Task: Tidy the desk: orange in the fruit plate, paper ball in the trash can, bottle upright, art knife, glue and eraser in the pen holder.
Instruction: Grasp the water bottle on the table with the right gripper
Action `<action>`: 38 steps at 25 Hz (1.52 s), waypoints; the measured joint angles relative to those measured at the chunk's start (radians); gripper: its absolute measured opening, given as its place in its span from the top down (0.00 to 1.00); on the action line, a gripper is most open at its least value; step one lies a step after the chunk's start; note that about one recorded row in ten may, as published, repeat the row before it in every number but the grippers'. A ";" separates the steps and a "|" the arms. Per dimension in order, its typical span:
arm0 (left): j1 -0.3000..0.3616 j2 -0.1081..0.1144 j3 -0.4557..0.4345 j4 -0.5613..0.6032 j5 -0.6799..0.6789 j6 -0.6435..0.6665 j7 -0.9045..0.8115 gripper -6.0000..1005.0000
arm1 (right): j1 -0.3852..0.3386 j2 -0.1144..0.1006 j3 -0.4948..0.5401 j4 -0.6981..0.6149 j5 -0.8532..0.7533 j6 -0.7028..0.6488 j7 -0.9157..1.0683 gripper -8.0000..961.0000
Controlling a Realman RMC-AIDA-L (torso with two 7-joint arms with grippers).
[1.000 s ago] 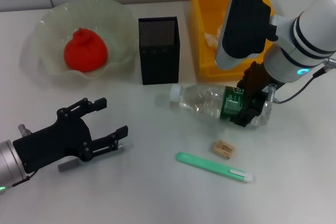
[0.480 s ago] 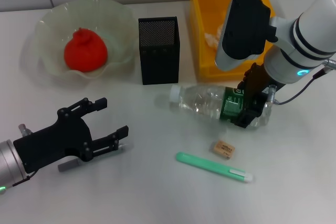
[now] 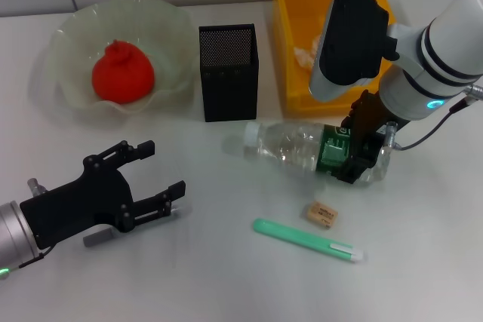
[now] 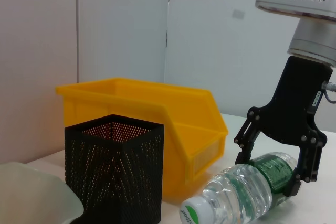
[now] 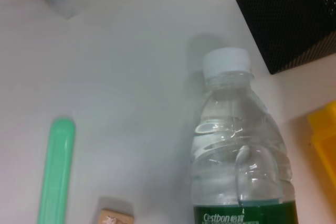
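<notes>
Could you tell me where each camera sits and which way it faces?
Head view: above the desk, looking down; shows left hand open and idle, right hand around the lying bottle.
Left wrist view: low, looking across the desk at the pen holder, trash can and right hand.
Right wrist view: straight down on the bottle; no fingers show.
All three share the bottle.

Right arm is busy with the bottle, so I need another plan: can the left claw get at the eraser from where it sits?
Probably yes. The left claw is open and holds nothing, and only bare desk lies between it and the eraser. The green knife lies just in front of it, close enough to get bumped.
</notes>
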 joint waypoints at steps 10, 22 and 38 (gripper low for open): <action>0.000 0.000 0.000 0.000 0.000 0.005 0.001 0.17 | 0.000 0.000 0.000 0.000 -0.001 0.003 0.000 0.11; 0.006 0.000 0.000 0.004 0.000 0.007 0.002 0.17 | 0.000 0.000 -0.001 0.002 -0.002 0.008 0.008 0.11; 0.001 0.000 0.000 0.003 0.000 0.006 0.004 0.17 | 0.014 0.000 -0.024 0.052 -0.001 0.040 0.009 0.12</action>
